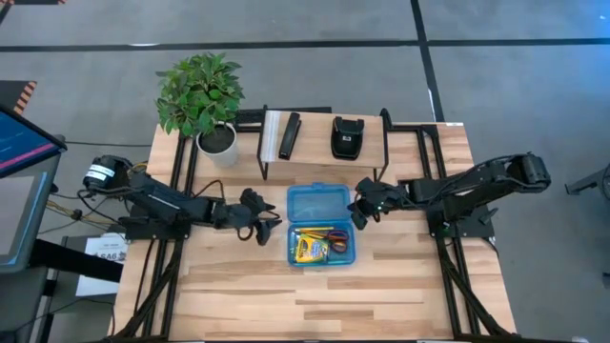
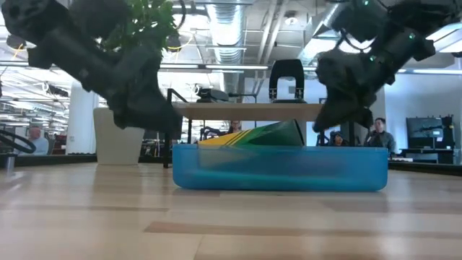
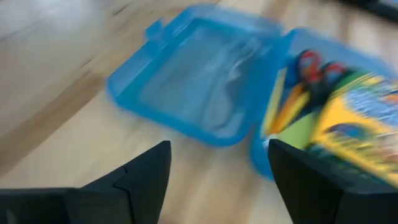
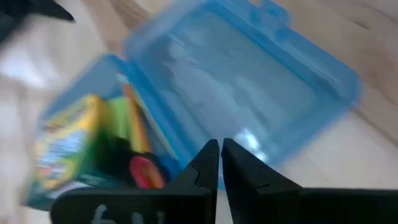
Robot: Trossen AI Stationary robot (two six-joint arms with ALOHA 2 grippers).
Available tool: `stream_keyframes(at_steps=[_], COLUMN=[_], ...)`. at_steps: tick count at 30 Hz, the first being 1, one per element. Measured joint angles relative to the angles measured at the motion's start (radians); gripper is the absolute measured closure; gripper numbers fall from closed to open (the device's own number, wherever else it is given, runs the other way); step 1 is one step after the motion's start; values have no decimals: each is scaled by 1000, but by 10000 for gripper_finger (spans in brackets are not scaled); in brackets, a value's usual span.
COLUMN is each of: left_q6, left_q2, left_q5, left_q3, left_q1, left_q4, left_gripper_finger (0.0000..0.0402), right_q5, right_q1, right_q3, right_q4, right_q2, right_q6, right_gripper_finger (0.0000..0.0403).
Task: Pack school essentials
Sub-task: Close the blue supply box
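An open blue translucent box lies mid-table, its empty lid (image 1: pixel 317 202) flat on the far side and its base (image 1: pixel 321 244) on the near side. The base holds the yellow-green crayon box (image 3: pixel 360 124), red-handled scissors (image 3: pixel 317 65), and yellow and orange pencils (image 3: pixel 287 106). My left gripper (image 1: pixel 267 229) stands open just left of the box, above the table, with nothing between its fingers (image 3: pixel 149 177). My right gripper (image 1: pixel 360 217) is shut and hovers at the box's right side, over the lid's edge (image 4: pixel 249 143). In the low view both grippers sit above the box's rim (image 2: pixel 281 148).
A potted plant (image 1: pixel 205 100) stands at the far left. Behind the box, a wooden shelf on black metal legs (image 1: pixel 324 143) carries a black bar (image 1: pixel 289 135) and a black hole punch. Bare wood (image 1: pixel 315 300) lies in front of the box. People (image 2: pixel 375 130) show in the room beyond.
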Motion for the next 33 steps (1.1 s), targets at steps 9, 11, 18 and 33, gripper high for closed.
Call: stream_keyframes(at_steps=[9,11,18,33], left_q6=[-15,-14,-3,6], left_q2=[77,105,223,290], left_q5=[30,52,129,156], left_q3=[0,1,2,14], left_q1=[103,133,220,241], left_q4=[-56,-36,46,159], left_gripper_finger=[251,280,379,401], right_q5=[58,87,101,114], right_q1=[-14,-17,-53,-59], right_q3=[0,0,1,5], right_q4=[-208,-244,-258,-161], right_q2=[11,11,34,238], right_q6=[-1,-1,-6,-58], right_gripper_finger=[360,360,360,360])
